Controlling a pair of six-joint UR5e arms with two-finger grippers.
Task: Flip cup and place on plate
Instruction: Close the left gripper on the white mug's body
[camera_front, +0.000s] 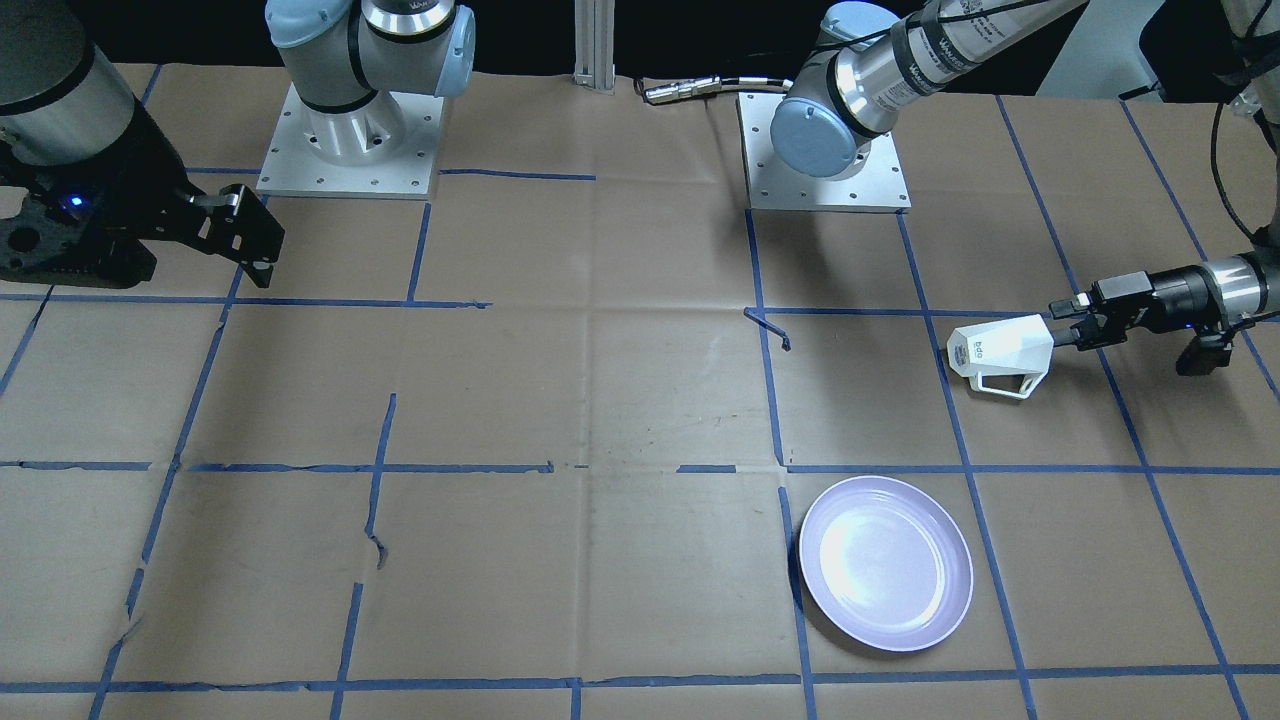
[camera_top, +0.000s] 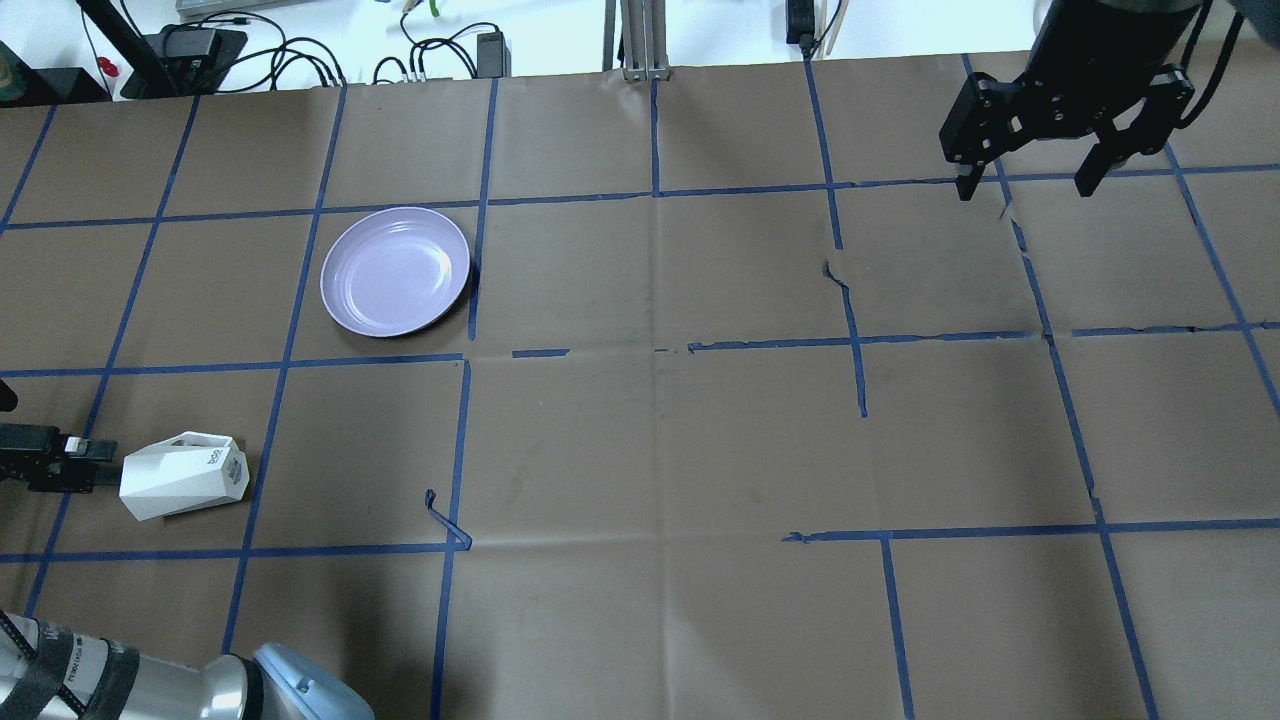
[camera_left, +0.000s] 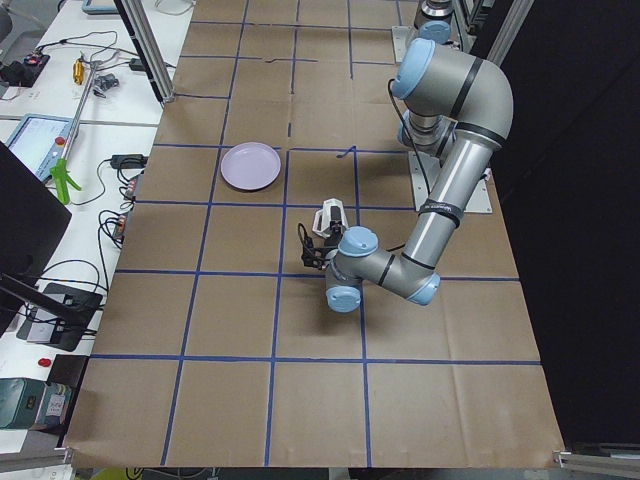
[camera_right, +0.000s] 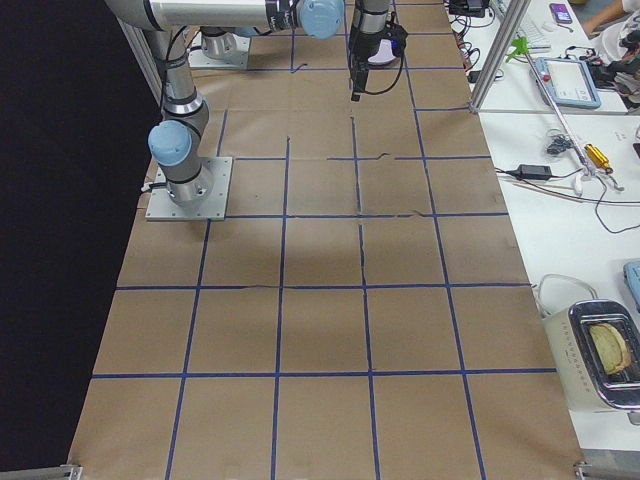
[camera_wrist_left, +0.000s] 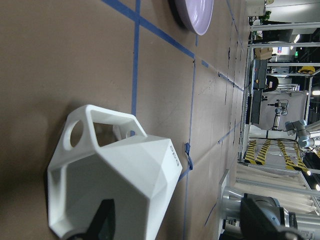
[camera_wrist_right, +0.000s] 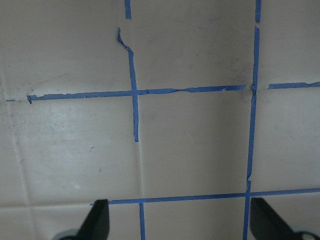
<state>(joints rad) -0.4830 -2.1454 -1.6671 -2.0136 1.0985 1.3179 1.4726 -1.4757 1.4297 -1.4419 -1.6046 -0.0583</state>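
The white faceted cup (camera_front: 1000, 350) lies on its side, low over the table, with its narrow base pointing to the table's middle. My left gripper (camera_front: 1062, 330) is open and starting to close on its wide rim end. It also shows in the overhead view (camera_top: 180, 475) and the left wrist view (camera_wrist_left: 120, 185), where one dark finger (camera_wrist_left: 102, 222) lies on the cup's wall. The lavender plate (camera_front: 885, 562) sits empty on the table, apart from the cup and farther from the robot; it also shows in the overhead view (camera_top: 395, 270). My right gripper (camera_top: 1030, 185) is open and empty, far off.
Brown paper with a blue tape grid (camera_top: 650, 350) covers the table. A loose curl of tape (camera_top: 445, 520) sticks up near the cup. The two arm bases (camera_front: 350, 150) stand at the robot's edge of the table. Cables and gear (camera_top: 200, 45) lie beyond the far edge.
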